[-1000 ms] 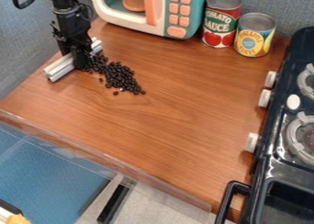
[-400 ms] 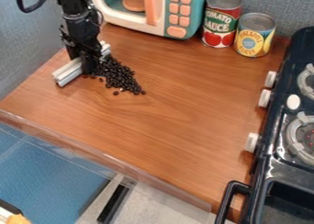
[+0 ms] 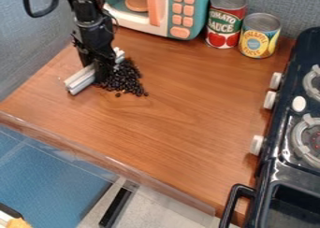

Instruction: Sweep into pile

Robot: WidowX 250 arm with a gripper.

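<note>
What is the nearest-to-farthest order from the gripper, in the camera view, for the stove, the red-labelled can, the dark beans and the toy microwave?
1. Dark beans, right beside the gripper.
2. Toy microwave, at the picture's top.
3. Red-labelled can, just right of the microwave.
4. Stove, along the picture's right edge.

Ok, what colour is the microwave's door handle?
The handle is orange, seen best in the camera view.

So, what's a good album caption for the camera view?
End effector with pale bar beside a pile of dark beans on a wooden counter.
</note>
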